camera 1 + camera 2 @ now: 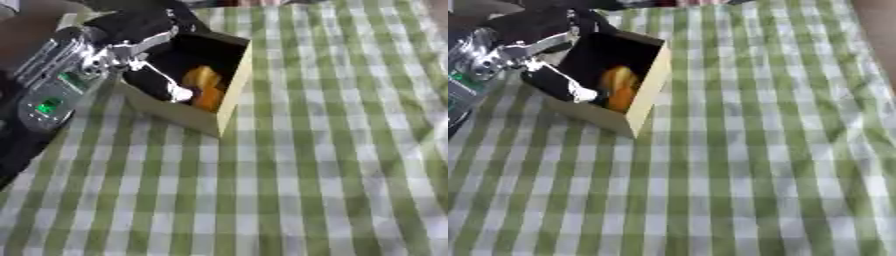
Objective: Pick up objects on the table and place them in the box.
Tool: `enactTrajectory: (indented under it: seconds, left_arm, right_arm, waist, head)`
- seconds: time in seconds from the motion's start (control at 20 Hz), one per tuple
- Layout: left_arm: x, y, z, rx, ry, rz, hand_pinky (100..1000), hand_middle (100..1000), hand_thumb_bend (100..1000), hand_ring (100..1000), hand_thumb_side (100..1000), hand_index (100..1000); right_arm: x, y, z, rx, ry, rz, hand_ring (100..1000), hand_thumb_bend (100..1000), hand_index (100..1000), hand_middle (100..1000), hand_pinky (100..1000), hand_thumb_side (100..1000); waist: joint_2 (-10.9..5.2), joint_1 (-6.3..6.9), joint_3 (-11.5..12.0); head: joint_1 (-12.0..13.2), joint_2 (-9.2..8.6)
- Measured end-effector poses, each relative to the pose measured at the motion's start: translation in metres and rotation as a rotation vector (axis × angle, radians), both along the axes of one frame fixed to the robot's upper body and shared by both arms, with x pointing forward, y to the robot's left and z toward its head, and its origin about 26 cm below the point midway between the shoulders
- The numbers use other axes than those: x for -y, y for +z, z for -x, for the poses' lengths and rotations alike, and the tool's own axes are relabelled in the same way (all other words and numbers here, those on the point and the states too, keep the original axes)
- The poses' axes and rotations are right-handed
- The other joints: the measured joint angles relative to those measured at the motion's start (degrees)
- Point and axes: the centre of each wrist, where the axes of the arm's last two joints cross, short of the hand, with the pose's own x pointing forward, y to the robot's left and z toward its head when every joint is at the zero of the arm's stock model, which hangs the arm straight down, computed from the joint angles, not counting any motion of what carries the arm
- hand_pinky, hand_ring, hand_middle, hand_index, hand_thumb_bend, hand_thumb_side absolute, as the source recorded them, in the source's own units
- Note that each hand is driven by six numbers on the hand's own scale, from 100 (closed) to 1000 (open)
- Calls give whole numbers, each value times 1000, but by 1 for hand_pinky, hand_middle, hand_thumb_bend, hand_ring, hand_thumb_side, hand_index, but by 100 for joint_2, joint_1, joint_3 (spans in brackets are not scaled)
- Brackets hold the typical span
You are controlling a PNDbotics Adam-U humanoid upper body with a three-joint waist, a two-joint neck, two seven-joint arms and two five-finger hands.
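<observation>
A: What are we seeing on the table (306,175)?

B: We are looking down at a green and white checked cloth (332,125) covering it. A tan cardboard box (229,95) is sitting at the upper left, tilted askew to the checks, with its near corner pointing toward us.

A: And inside the box?

B: We are making out an orange object (203,86) lying inside, against the dark interior, close to the right wall. It is blurred, so we are not naming it further than a rounded orange and yellow shape.

A: Which hand are we seeing?

B: The left hand (131,55) is reaching in from the upper left, over the box's left rim. Its black fingers (157,82) are pointing down into the box, with a pale fingertip just beside the orange object.

A: Are the fingers pinching it?

B: We cannot tell. The fingers are looking fairly straight, but the blur is hiding whether they are touching the orange object or standing apart from it.

A: And the arm?

B: The silver and black forearm (52,75) is showing a small green light near the left edge. The right hand is not showing in either view.
</observation>
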Motion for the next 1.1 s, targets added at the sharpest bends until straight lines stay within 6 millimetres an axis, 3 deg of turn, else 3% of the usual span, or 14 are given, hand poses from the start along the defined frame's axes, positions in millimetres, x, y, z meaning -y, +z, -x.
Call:
enactTrajectory:
  seconds: [0.4, 0.45, 0.55, 0.65, 0.85, 1.1]
  left_arm:
    - [-3, 9, 3, 64, 18, 16, 875, 875, 588, 936, 512, 956]
    - [-3, 10, 4, 65, 18, 17, 780, 830, 319, 853, 580, 907]
    - [2, 20, 7, 101, 0, 56, 732, 804, 267, 812, 572, 873]
    - [10, 34, 15, 158, -36, 138, 708, 788, 248, 792, 535, 852]
    - [20, 55, 35, 255, -126, 336, 697, 774, 291, 784, 476, 833]
    - [12, 61, 52, 351, -233, 550, 704, 779, 335, 795, 466, 846]
  right_arm:
    - [0, 0, 0, -3, 0, 0, 815, 116, 783, 751, 881, 902]
    - [0, 0, 0, -3, 0, 0, 816, 118, 784, 753, 880, 899]
    - [0, 0, 0, -2, -2, -3, 816, 118, 785, 755, 879, 897]
    - [2, 0, 0, 6, -7, -12, 816, 119, 786, 757, 878, 894]
    - [7, 1, 1, 35, -31, -36, 817, 119, 788, 761, 877, 889]
    - [13, 4, 2, 81, -63, -62, 820, 119, 790, 767, 876, 886]
  waist:
    - [0, 0, 27]
    - [0, -4, 26]
    - [-1, -61, 48]
    - [-1, -135, 125]
    - [-1, -149, 242]
    - [0, -290, 422]
  head:
    - [-29, 0]
    - [-33, 1]
    - [-71, 6]
    - [-140, 10]
    - [-292, 49]
    - [-443, 51]
